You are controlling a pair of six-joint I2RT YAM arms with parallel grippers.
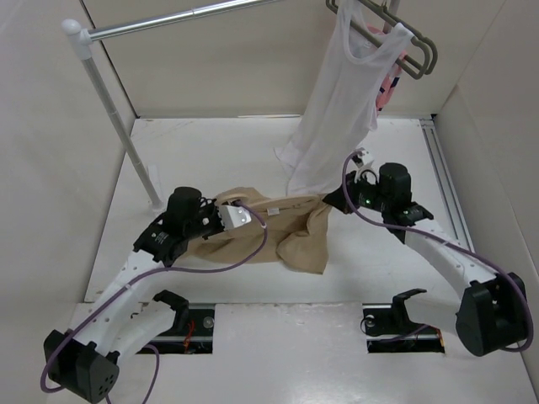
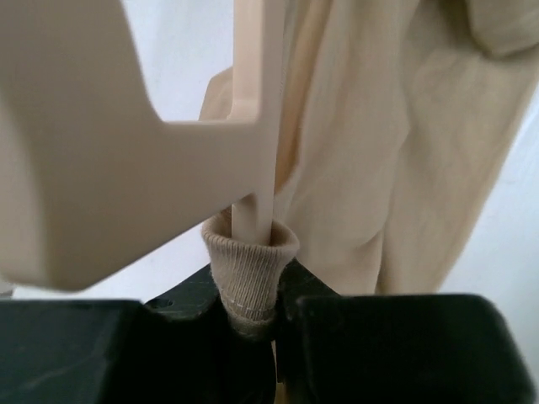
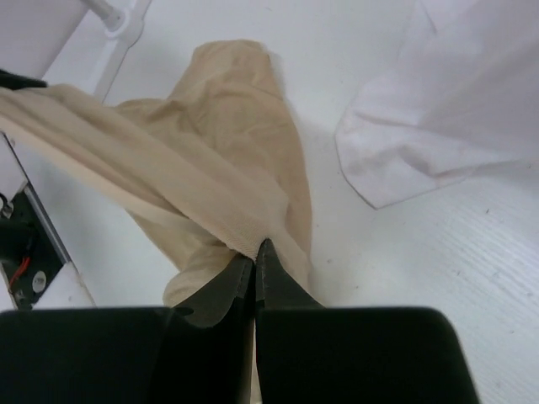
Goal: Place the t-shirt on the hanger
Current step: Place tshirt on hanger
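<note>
The tan t-shirt [image 1: 282, 231] lies bunched on the white table between both arms. In the left wrist view the pale peach hanger [image 2: 93, 143] fills the upper left, and its thin bar runs down into the ribbed collar [image 2: 248, 269]. My left gripper [image 2: 253, 295] is shut on that collar with the hanger's bar inside it; from above, the left gripper [image 1: 217, 217] sits at the shirt's left end. My right gripper [image 3: 255, 246] is shut on a fold of t-shirt [image 3: 227, 143] fabric, pulled taut to the left. From above, the right gripper [image 1: 331, 202] is at the shirt's right end.
A white tank top [image 1: 337, 109] hangs on a grey-green hanger [image 1: 413, 46] from the rail [image 1: 168, 21], its hem reaching the table just behind my right gripper. Something pink [image 1: 389, 84] hangs behind it. The rack's slanted post [image 1: 118, 126] stands at the left.
</note>
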